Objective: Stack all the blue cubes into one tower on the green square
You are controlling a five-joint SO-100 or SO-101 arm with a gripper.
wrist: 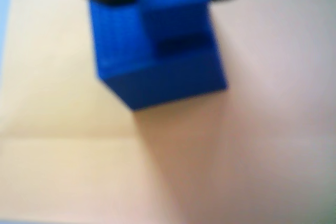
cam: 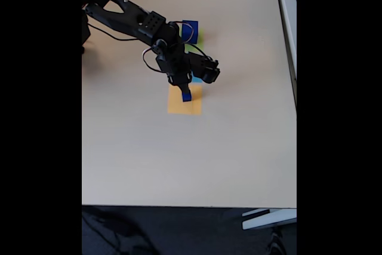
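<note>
One matte, sharp-edged blue cube sits clamped in the black pincer above the flat orange square; another blue cube rests on the green square.

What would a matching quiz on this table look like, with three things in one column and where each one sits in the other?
Going by the fixed view.
1. lower blue cube
2. upper blue cube
3. light-blue square

A. on the green square
B. mostly hidden behind the arm
C. in the hand, over the orange square

Pairs: 1-C, 2-A, 3-B.
</note>
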